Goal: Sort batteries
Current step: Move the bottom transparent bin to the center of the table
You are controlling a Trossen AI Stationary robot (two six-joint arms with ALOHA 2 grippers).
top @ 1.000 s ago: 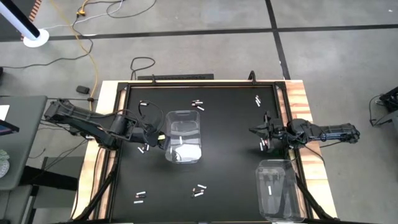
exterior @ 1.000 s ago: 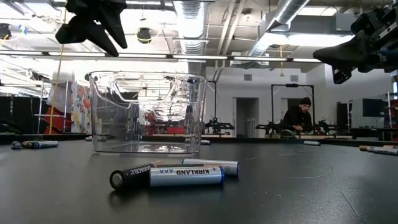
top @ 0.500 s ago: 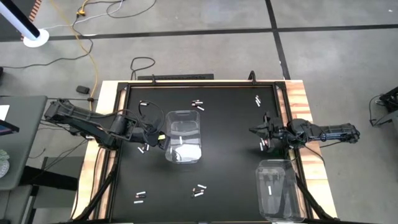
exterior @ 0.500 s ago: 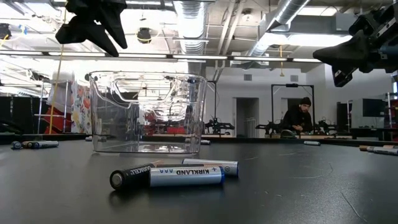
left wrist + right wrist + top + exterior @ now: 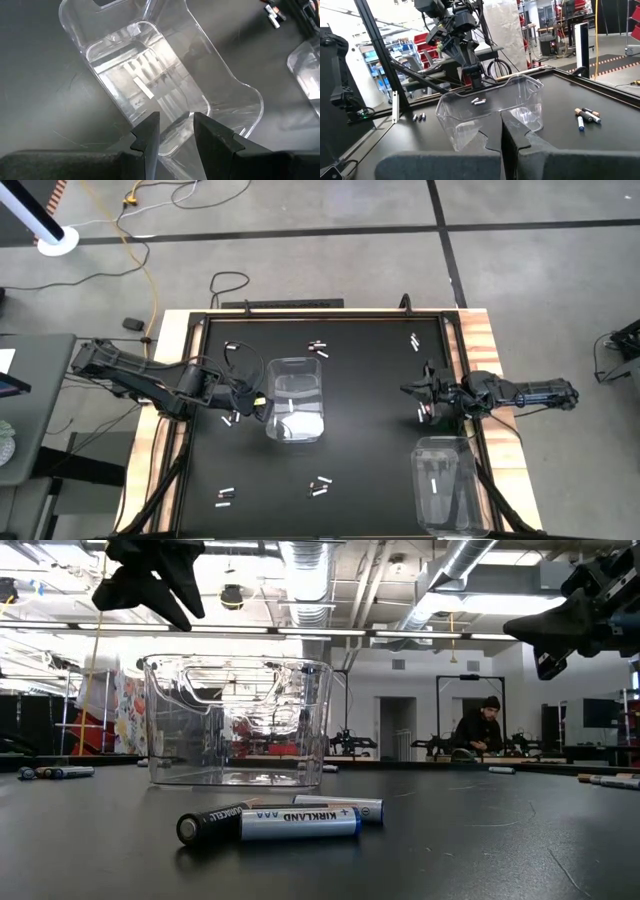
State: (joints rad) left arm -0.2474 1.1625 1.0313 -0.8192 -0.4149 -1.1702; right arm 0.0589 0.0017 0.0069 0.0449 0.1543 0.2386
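- While both arms hang above the black table (image 5: 360, 430), the left gripper (image 5: 258, 404) sits at the left rim of the central clear bin (image 5: 295, 398), its fingers (image 5: 148, 137) set a narrow gap apart with nothing visible between them.
- From the left wrist view, that bin (image 5: 165, 85) lies just past the fingertips, and one pale battery in the bin (image 5: 143, 88) lies flat on its floor.
- Over on the right side of the table, the right gripper (image 5: 418, 390) hovers with its jaws pressed together and empty; the right wrist view shows the two fingers (image 5: 492, 135) meeting.
- Below the right gripper's tips in the high view, a small cluster of batteries (image 5: 423, 412) lies on the table.
- Near the table's right front corner stands a second clear bin (image 5: 450, 485) with a battery inside it (image 5: 434, 479).
- Loose batteries are scattered on the table: a group near the back middle (image 5: 319, 347), a pair near the back right (image 5: 414, 340), a group at the front left (image 5: 225, 497), and a group at the front middle (image 5: 320, 485).
- At table height, the low view shows three batteries in front (image 5: 270, 821), touching, one dark and two silver.
- Behind the table, a person (image 5: 478, 728) is in the room.
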